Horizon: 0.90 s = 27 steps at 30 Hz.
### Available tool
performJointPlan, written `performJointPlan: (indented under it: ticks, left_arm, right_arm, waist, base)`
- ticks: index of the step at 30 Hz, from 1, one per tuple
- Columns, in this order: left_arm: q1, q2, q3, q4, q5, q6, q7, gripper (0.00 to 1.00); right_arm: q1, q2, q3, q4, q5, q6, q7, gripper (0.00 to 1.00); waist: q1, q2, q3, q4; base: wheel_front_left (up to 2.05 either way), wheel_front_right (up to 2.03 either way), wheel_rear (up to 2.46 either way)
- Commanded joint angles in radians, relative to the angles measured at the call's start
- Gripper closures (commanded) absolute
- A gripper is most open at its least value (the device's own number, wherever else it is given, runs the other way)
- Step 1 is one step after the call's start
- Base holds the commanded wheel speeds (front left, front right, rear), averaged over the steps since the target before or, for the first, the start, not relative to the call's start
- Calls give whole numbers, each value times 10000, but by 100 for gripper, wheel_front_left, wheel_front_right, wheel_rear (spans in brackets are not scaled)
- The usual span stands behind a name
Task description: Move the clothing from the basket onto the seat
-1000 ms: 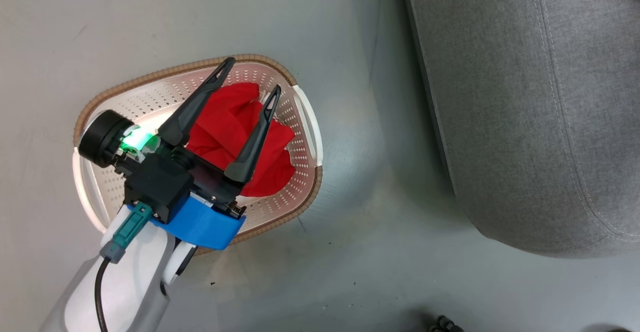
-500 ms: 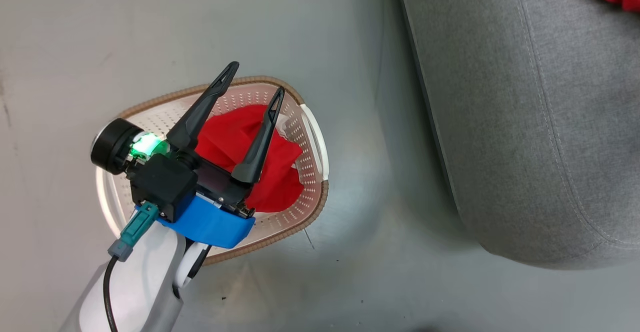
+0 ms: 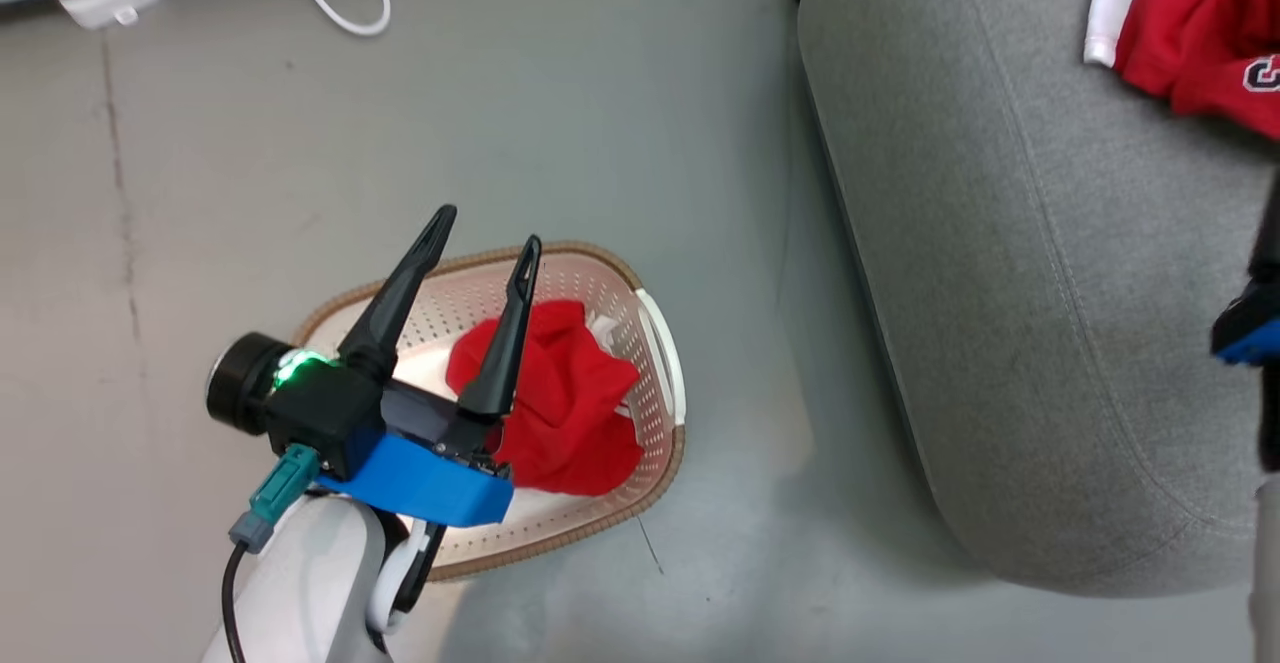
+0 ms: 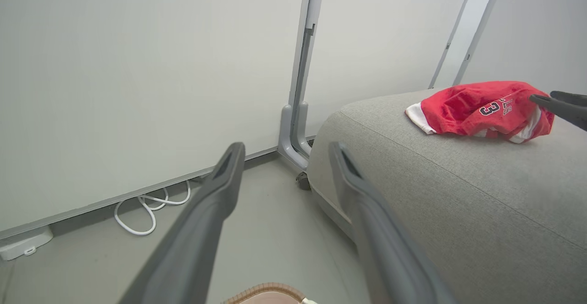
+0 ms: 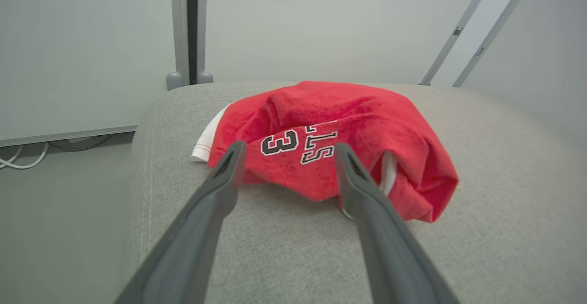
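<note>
The left jaws gape empty over the laundry basket (image 3: 600,273) at seven o'clock, likely lined up for the crumpled red garment (image 3: 570,413) inside, while the right jaws, equally wide and empty, face the numbered jersey (image 5: 321,148) lying on the sofa cushion (image 3: 1000,293) at two o'clock.

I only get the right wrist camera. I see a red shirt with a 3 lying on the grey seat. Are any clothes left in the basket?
Observer: Yes. One crumpled red garment lies inside the basket.
Operator: Is the other pincer grabbing it?
Observer: No. The left pincer is open and empty, up over the basket.
Operator: Where is the basket?
Observer: On the floor, to the left of the seat, not touching it.
</note>
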Motion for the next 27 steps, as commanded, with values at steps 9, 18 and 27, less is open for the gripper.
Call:
performJointPlan:
  ticks: [9,18,27]
  left_arm:
    - [1021,-452,880,613,-123,-13,-48,0]
    - [1837,-905,1750,1175,-13,-15,-47,0]
    - [2345,-1041,2526,1573,81,-15,-47,0]
  right_arm:
    - [2086,854,1130,-1818,383,-1,155,0]
    - [3625,1207,2134,-3364,825,1,747,0]
    - [4784,1409,2882,-4393,1066,-1,1129,0]
  waist:
    - [1,0,-1691,536]
    - [1,0,-2858,1101]
    - [1,0,-3534,1580]
  base:
    - [0,0,0]
    - [0,0,0]
    - [0,0,0]
